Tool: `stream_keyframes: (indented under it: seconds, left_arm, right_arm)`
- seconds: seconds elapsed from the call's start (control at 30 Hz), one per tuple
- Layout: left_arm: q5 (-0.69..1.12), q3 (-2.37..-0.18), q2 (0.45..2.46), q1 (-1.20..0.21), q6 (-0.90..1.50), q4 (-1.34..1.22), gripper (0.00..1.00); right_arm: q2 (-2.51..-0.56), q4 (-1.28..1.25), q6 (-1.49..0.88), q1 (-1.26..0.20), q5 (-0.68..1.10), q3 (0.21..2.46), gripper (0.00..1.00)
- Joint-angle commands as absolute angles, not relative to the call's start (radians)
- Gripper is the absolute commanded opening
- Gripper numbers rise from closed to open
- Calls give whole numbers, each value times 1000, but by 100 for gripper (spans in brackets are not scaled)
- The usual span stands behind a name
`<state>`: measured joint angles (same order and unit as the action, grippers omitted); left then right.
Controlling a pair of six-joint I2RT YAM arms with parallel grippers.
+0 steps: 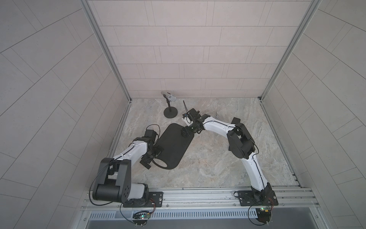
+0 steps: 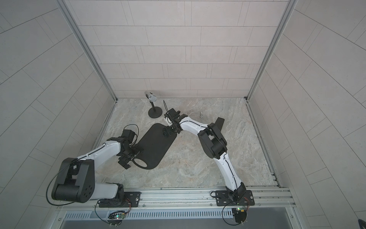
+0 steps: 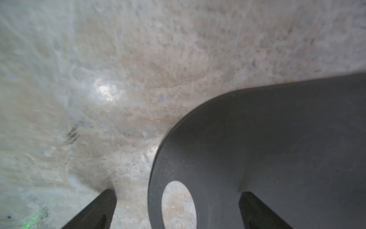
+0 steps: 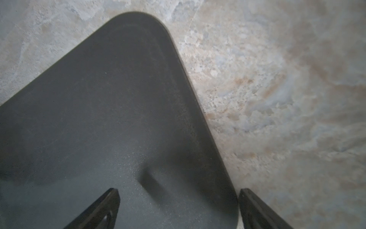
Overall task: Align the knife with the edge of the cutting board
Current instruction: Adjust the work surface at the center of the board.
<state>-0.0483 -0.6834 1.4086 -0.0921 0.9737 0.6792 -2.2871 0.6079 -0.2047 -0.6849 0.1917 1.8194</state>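
The matte-black cutting board [image 1: 174, 144] [image 2: 154, 146] lies slanted on the marble table, its oval hole [image 1: 161, 163] toward the front. My left gripper [image 1: 153, 157] [image 3: 178, 192] is open at the hole end. One of its fingers [image 3: 107, 206] is over the table, the other over the board [image 3: 277, 148]. My right gripper [image 1: 185, 133] [image 4: 178, 190] is open over the board's [image 4: 99, 119] far end, with one finger [image 4: 255, 208] just past its edge. A flat black shape [image 1: 236, 120] [image 2: 220, 122] on the table behind my right elbow looks like the knife, mostly hidden.
A microphone on a round black stand [image 1: 170, 113] is at the back, close to my right wrist. A small metal stud [image 1: 216, 114] stands at the back right. Tiled walls close three sides, and an aluminium rail [image 1: 198, 195] runs along the front.
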Motion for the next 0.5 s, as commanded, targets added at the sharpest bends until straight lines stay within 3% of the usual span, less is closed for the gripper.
stream_keyframes:
  seconds: [0.0,0.47]
  left_arm:
    - [22,-688,1472,-102,916,607,100]
    - [11,-839,1610,-196,830,656,100]
  right_arm:
    - [-2308,674,-200,-698,201,1809,94]
    - [-2196,645,-210,-707,183,1575,94]
